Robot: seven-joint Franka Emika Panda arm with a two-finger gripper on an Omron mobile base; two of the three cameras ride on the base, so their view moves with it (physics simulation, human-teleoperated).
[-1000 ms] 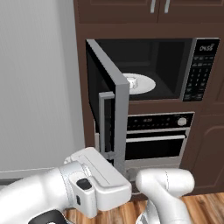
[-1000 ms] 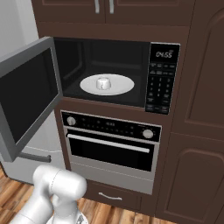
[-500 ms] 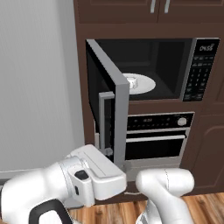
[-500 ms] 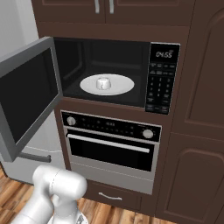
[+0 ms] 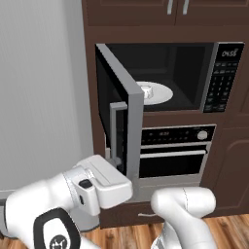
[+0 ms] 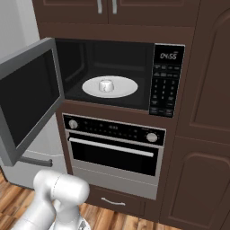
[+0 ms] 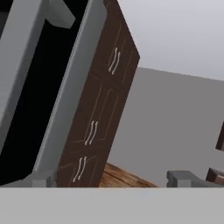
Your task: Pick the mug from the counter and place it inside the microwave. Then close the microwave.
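beside the tool (image 7: 111, 178), whose jaws stand wide and empty, hangs the open door (image 5: 119, 121) with its handle (image 5: 115, 133). ahead, the mug (image 6: 106, 85) sits on the turntable (image 6: 126, 88) inside the microwave (image 6: 134, 74). door looks stiff, hinged, light; best pushed flat near the handle.

Oven (image 6: 114, 150) sits built into dark brown cabinetry (image 6: 197, 134), horizontal handle and two knobs on its front. Wood plank floor (image 6: 117, 220) below, grey fridge (image 5: 41, 92) at left.
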